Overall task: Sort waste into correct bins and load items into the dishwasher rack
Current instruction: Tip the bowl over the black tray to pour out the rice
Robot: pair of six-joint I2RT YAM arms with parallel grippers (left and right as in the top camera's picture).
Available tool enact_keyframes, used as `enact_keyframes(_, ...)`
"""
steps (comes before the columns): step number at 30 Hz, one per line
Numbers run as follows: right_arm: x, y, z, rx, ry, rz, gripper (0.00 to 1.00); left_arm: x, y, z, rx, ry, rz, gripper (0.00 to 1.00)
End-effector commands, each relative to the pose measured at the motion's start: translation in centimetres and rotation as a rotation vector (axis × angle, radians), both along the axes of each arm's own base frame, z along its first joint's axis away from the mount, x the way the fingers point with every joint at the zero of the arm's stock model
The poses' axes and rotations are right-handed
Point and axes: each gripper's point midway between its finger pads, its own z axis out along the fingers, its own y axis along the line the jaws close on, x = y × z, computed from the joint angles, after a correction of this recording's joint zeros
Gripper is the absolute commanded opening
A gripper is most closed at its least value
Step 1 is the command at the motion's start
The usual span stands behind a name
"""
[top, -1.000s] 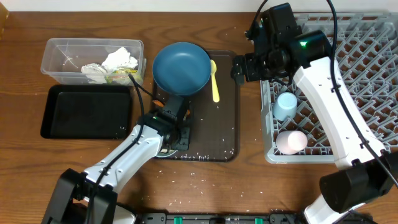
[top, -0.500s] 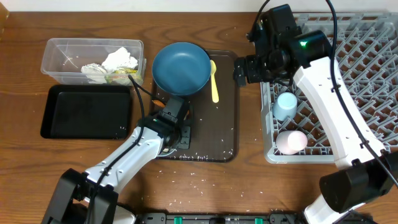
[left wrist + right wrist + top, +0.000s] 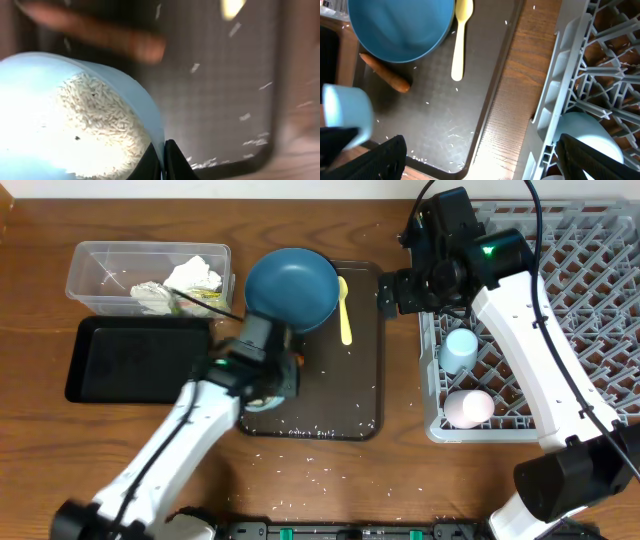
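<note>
The left pincer (image 3: 162,160) is clamped on the rim of a small light blue bowl (image 3: 30,100), over the front left part of the brown tray (image 3: 365,380). The left wrist view shows a heap of rice (image 3: 100,125) inside this bowl. From overhead the arm covers most of it.

On the back of the brown tray sits the dark blue bowl (image 3: 290,285), with the yellow spoon (image 3: 345,310) lying just beside it on the right. The carrot (image 3: 385,75) shows in the right wrist view, lying on the tray with one end at the dark blue bowl's rim. In the overhead view the left arm hides it. Loose grains (image 3: 320,430) are scattered along the tray's front edge and on the counter (image 3: 420,480) in front of it.

Left of the brown tray stand the clear tub (image 3: 100,275), holding crumpled napkins (image 3: 190,278), and in front of it the black tray (image 3: 140,360).

Right of the brown tray is the grey rack (image 3: 580,280). A second light blue bowl (image 3: 460,348) and the pink cup (image 3: 468,408) sit near the rack's left edge. The right pincer (image 3: 388,293) hangs between the brown tray and the rack. Its fingers are spread wide apart and it holds nothing.
</note>
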Motion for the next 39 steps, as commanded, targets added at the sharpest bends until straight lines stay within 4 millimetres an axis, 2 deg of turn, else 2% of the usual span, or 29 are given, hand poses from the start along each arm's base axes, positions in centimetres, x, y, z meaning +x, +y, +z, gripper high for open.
enact_keyframes(1, 0.2, -0.7, 0.6, 0.001, -0.014, -0.023, 0.94, 1.4, 1.9, 4.0, -0.117, -0.075, 0.073, 0.06)
enact_keyframes(4, 0.3, -0.7, 0.6, 0.002, -0.016, -0.023, 0.94, 2.4, 5.6, 5.2, -0.184, -0.105, 0.167, 0.07)
enact_keyframes(10, 0.2, -0.6, 0.6, 0.001, -0.016, -0.021, 0.94, 4.1, 12.7, 6.1, -0.397, -0.143, 0.304, 0.06)
enact_keyframes(15, 0.2, -0.6, 0.6, -0.001, -0.018, -0.014, 0.94, 5.4, 17.3, 6.8, -0.679, -0.214, 0.346, 0.06)
enact_keyframes(17, 0.2, -0.6, 0.6, -0.001, -0.018, -0.013, 0.94, 5.9, 18.6, 7.1, -0.799, -0.249, 0.333, 0.06)
enact_keyframes(21, 0.3, -0.5, 0.6, 0.0, -0.02, -0.013, 0.94, 6.6, 20.2, 7.5, -1.068, -0.282, 0.279, 0.06)
enact_keyframes(24, 0.3, -0.5, 0.6, 0.001, -0.022, -0.013, 0.94, 6.9, 21.0, 6.1, -1.199, -0.222, 0.309, 0.06)
enact_keyframes(26, 0.3, -0.5, 0.6, 0.0, -0.02, -0.013, 0.94, 7.0, 21.3, 4.7, -1.234, -0.173, 0.354, 0.06)
enact_keyframes(29, 0.2, -0.5, 0.6, -0.001, -0.018, -0.012, 0.94, 7.1, 21.6, 3.8, -1.254, -0.145, 0.382, 0.06)
enact_keyframes(39, 0.2, -0.5, 0.6, 0.0, -0.019, -0.012, 0.94, 7.6, 23.8, 4.5, -1.308, -0.103, 0.48, 0.06)
